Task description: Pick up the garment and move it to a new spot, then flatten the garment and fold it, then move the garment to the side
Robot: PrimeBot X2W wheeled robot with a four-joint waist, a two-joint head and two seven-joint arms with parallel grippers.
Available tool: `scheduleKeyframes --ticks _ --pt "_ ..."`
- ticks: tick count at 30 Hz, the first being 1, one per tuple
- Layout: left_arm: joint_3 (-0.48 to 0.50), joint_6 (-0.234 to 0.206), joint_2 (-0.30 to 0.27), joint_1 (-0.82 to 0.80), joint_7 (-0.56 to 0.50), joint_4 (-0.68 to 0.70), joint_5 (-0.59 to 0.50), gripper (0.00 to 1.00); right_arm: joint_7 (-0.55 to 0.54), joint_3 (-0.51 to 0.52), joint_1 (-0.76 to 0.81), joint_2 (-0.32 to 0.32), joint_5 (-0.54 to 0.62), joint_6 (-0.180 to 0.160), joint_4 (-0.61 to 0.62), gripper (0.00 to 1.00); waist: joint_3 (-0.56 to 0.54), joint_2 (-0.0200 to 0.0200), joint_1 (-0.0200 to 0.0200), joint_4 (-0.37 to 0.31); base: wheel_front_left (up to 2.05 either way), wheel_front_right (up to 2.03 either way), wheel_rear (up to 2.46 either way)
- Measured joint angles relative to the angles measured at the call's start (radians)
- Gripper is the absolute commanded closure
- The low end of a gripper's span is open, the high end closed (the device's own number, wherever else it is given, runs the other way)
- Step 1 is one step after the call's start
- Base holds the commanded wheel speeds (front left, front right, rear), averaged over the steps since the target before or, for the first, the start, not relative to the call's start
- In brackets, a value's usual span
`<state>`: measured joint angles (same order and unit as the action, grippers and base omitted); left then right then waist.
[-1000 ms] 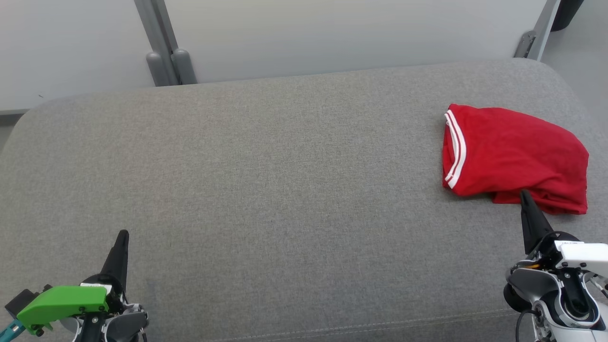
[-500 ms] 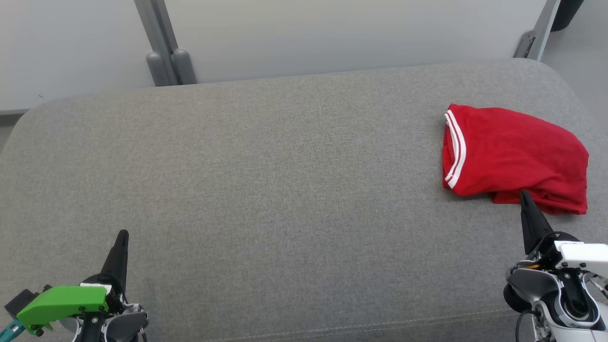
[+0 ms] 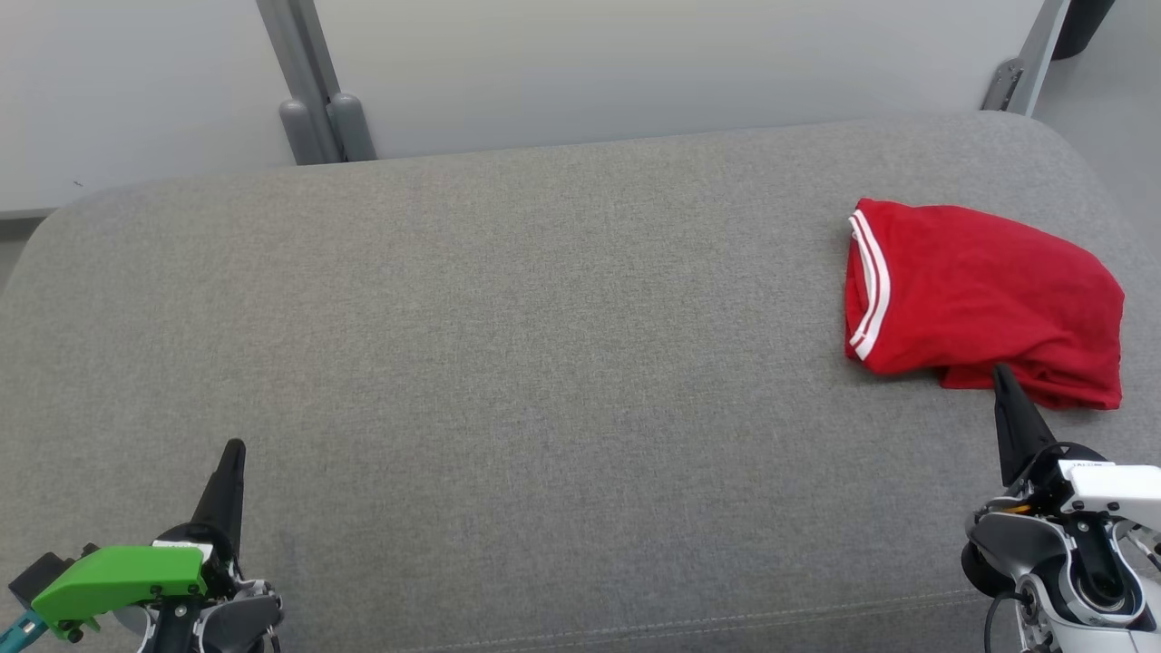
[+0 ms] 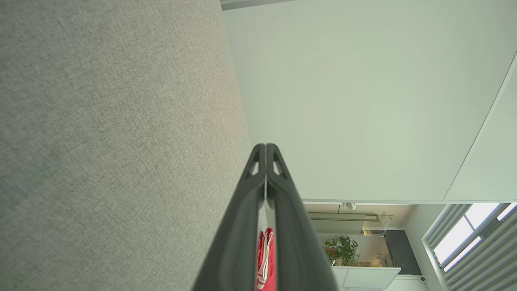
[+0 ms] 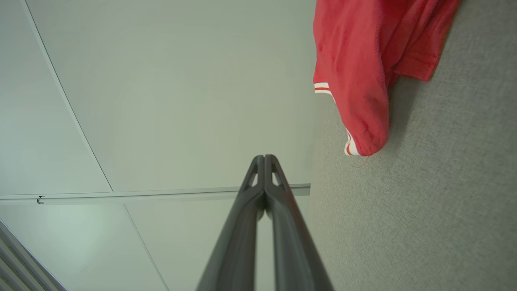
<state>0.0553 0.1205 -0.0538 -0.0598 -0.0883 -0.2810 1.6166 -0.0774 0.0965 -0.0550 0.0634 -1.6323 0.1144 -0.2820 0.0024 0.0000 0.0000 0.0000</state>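
The garment [image 3: 984, 299] is a red shirt with white-striped trim, folded into a compact bundle at the right end of the grey cushion [image 3: 544, 363]. The right wrist view shows the garment [image 5: 363, 60] lying ahead and to the side of the fingers. My right gripper [image 3: 1000, 374] is shut, its tip just short of the bundle's near edge, holding nothing. At the lower left my left gripper [image 3: 235, 447] is shut and empty, far from the shirt. A sliver of the garment [image 4: 264, 258] peeks between the closed left fingers [image 4: 258, 186] in the left wrist view.
White panel walls stand behind the cushion, joined by a grey post [image 3: 313, 100]. The cushion's rounded right edge lies just beyond the shirt. A wide stretch of bare grey fabric runs between the two grippers.
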Motion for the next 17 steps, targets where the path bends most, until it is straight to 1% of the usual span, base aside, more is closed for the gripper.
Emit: scheduleKeyframes --ticks 17 --pt "0.001 0.002 0.0 0.0 0.0 0.0 0.0 1.0 -0.003 0.001 -0.001 -0.001 0.0 0.0 -0.001 1.0 0.0 0.0 0.0 0.0 0.0 0.0 0.0"
